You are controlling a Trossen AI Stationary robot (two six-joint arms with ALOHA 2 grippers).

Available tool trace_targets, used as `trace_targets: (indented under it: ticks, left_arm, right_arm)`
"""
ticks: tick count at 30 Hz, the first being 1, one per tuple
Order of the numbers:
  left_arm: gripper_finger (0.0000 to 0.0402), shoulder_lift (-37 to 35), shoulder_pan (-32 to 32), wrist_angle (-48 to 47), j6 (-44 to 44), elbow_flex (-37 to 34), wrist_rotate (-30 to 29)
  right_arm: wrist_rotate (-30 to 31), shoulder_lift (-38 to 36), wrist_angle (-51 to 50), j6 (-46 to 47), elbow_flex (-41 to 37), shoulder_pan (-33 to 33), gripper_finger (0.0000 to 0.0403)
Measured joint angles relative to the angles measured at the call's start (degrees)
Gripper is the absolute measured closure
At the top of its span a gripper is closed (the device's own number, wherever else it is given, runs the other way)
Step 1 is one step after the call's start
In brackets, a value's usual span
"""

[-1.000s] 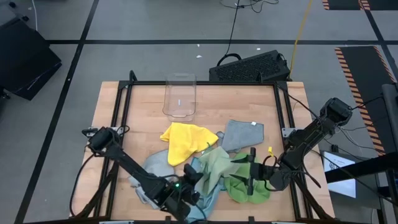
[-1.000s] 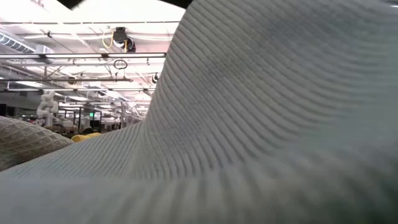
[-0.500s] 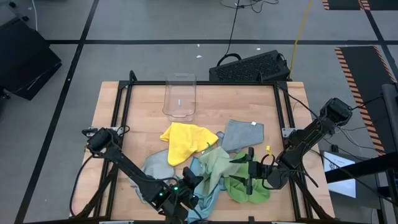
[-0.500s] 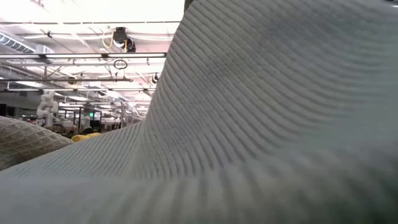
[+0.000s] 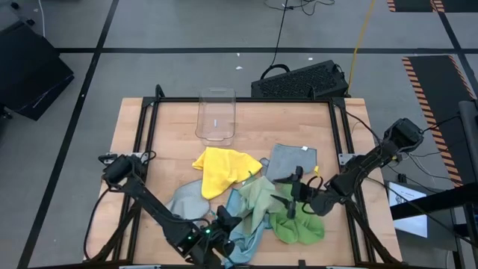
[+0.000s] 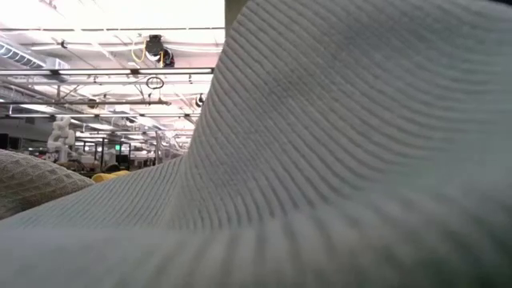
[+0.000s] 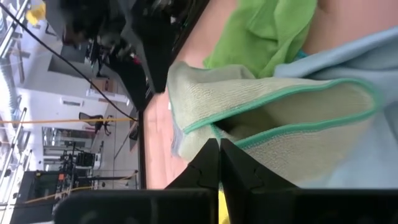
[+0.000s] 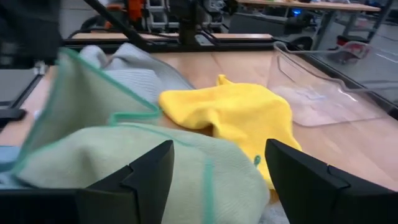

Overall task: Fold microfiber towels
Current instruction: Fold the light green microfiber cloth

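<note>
Several microfiber towels lie heaped on the near half of the table: yellow (image 5: 219, 170), grey (image 5: 291, 161), another grey (image 5: 185, 202), pale green (image 5: 258, 196), bright green (image 5: 299, 226) and light blue (image 5: 243, 235). My left gripper (image 5: 226, 217) is at the heap's near left side, shut on the pale green towel (image 7: 280, 124). My right gripper (image 5: 287, 190) hovers open over the heap's right side. Its fingers stand above the pale green towel (image 8: 124, 155) and point at the yellow one (image 8: 236, 112). A ribbed cloth (image 6: 320, 160) fills the low view. My left gripper pinches the pale green towel at its green-hemmed edge (image 7: 208, 127) between its two shut fingertips, slanting down from the near left. That edge is drawn up off the heap into a peak (image 8: 68, 62), while the towel's other parts lie on the other towels.
A clear plastic bin (image 5: 216, 116) stands on the far part of the table, beyond the yellow towel. Bare wood shows left of the heap (image 5: 149, 142) and around the bin. A black frame rail (image 5: 340, 134) runs along the table's edges.
My right gripper has moved toward the table's far edge and a little left, from the bright green towel to above the pale green one, staying open. My left gripper has shifted slightly toward the near left, still shut on the pale green towel.
</note>
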Motion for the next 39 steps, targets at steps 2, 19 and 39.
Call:
trace_targets:
  ticks: [2,19,39]
  left_arm:
    - [0.0397,0.0,-0.5,0.0,0.0,0.0,0.0]
    - [0.0396,0.0,-2.5,-0.1,-2.4,0.0,0.0]
    - [0.0396,-5.8,-7.5,-3.3,-12.8,0.0,-16.6]
  right_arm:
    - [-0.4,0.0,2.4,-0.1,-0.8,-0.9,0.0149]
    - [-18.7,3.0,18.1,-5.0,-1.6,-6.3,0.0119]
    - [-25.4,10.4,14.5,-5.8,5.7,-9.0,0.0124]
